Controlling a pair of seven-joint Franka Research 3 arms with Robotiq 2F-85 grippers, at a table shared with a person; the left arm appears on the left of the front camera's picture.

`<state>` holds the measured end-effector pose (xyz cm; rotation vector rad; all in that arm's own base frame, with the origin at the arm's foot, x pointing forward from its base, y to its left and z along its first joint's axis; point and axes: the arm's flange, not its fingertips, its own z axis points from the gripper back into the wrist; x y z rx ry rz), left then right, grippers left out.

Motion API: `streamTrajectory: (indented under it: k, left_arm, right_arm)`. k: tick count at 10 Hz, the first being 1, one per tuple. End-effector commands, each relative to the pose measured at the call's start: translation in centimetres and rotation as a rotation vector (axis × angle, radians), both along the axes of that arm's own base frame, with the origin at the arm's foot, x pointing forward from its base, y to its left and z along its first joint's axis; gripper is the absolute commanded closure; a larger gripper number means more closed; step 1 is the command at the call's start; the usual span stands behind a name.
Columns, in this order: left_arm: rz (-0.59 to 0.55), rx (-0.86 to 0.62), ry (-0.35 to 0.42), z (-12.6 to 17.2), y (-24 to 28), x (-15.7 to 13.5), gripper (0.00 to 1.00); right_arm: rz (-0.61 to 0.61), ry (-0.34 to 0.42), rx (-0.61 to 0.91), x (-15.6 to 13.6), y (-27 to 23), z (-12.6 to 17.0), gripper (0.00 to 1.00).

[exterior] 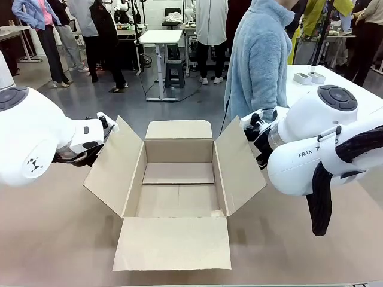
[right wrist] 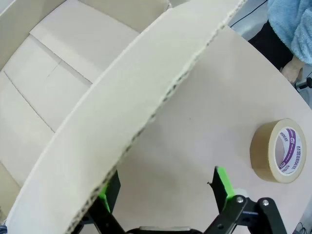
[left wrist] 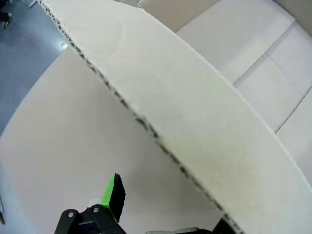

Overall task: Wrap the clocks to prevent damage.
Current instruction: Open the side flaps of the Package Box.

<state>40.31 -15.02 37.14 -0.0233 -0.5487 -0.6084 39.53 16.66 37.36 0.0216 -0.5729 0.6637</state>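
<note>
While left jaws and right jaws stand open, cardboard box [exterior: 178,150] upright, mouth upward.

We're seeing the left arm [exterior: 30,137] and right arm [exterior: 308,161] gleaming white with grey joint caps, a black cable sleeve [exterior: 321,203] dangling; the person [exterior: 258,60] is wearing pale-blue fleece.
</note>
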Motion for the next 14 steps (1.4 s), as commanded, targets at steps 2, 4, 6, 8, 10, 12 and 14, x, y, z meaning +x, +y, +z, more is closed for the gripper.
streamTrajectory:
  k: [2,4,6,8,10,12,14]
  left_arm:
    - [0.000,0.000,0.000,0.0,0.0,0.0,0.00]
    - [0.000,0.000,0.000,0.0,0.0,0.0,0.00]
    - [0.000,0.000,0.000,0.0,0.0,0.0,0.00]
    - [0.000,0.000,0.000,0.0,0.0,0.0,0.00]
    - [0.028,0.040,0.052,6.0,2.0,1.9,0.00]
    - [-0.025,0.056,0.050,13.5,1.8,1.7,0.00]
    - [-0.056,0.045,0.032,19.6,0.9,0.2,0.00]
  right_arm:
    - [0.000,0.000,0.001,0.0,0.0,0.0,0.00]
    - [0.000,0.000,0.001,0.0,0.0,0.0,0.00]
    - [0.000,0.000,0.001,0.0,0.0,0.0,0.00]
    - [0.000,0.000,0.000,0.0,0.0,0.0,0.00]
    - [-0.066,-0.008,0.003,0.6,-1.3,5.9,0.00]
    - [-0.134,-0.024,-0.030,1.2,-2.3,13.1,0.00]
    - [-0.140,-0.039,-0.075,0.1,-0.5,19.0,0.00]
